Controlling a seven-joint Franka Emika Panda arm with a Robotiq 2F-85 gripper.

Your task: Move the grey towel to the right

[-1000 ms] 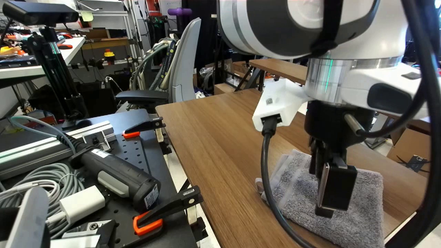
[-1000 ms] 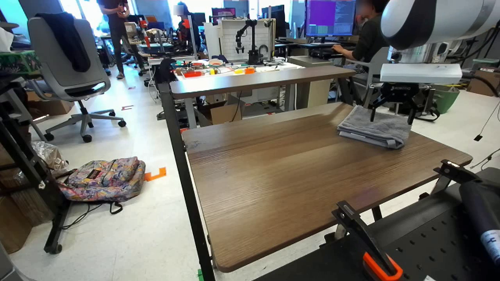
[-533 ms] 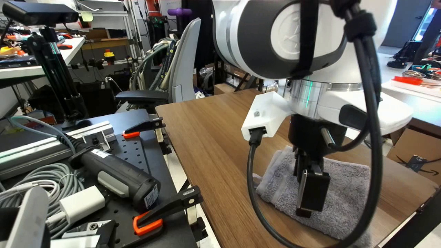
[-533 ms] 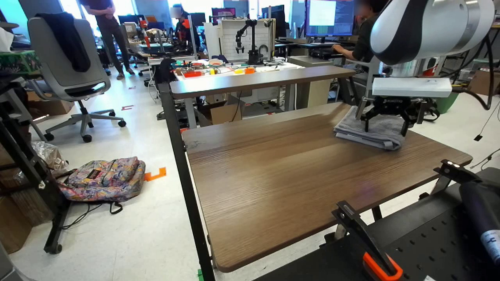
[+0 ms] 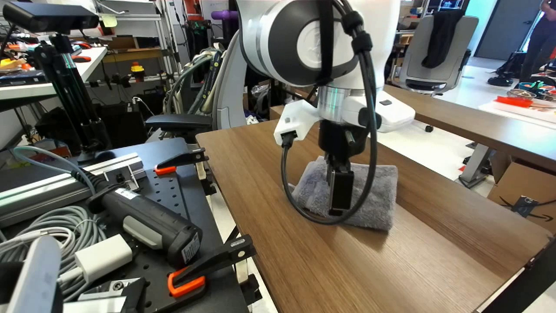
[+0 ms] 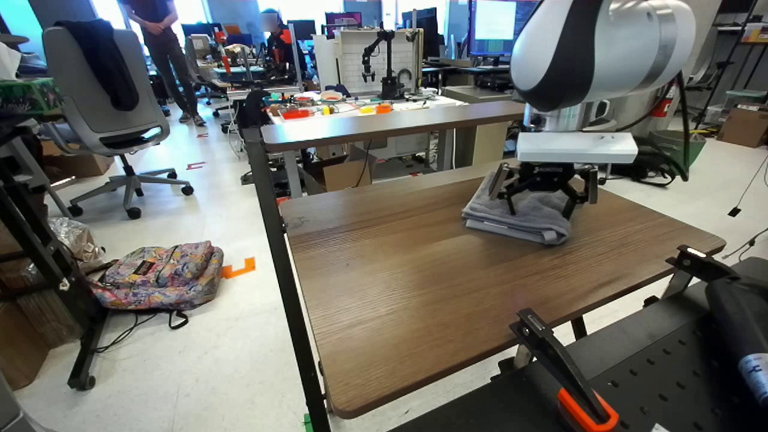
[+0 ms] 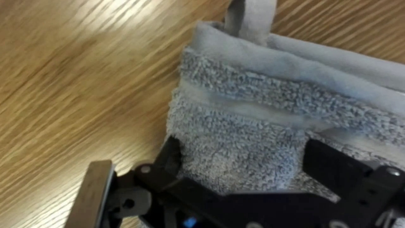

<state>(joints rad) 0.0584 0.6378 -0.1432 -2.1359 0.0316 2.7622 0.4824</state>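
Observation:
The grey towel [image 5: 378, 195] lies folded on the brown wooden table [image 5: 412, 269], and it also shows in an exterior view [image 6: 531, 231]. A shadow shows beside its near edge in an exterior view; I cannot tell whether that edge is lifted. In the wrist view the towel [image 7: 269, 85] shows its loop tag at the top and a crease by the right finger. My gripper [image 7: 243, 145] has its fingers far apart, one at the towel's edge and one pressed into it, with bunched cloth between them. The gripper also shows in both exterior views [image 5: 334, 202] [image 6: 540, 214]. The fingertips are partly hidden in the cloth.
A black perforated bench [image 5: 173, 191] with a barcode scanner [image 5: 147, 217] and cables stands along the table. Black-and-orange clamps [image 6: 561, 366] stand at its border. A raised wooden shelf [image 6: 396, 125] runs behind the table. My arm's black cable [image 5: 321, 221] hangs in front of the towel.
The gripper and towel have moved together. They shifted left and farther away in an exterior view, and left and slightly nearer in an exterior view. The finger spacing looks about the same.

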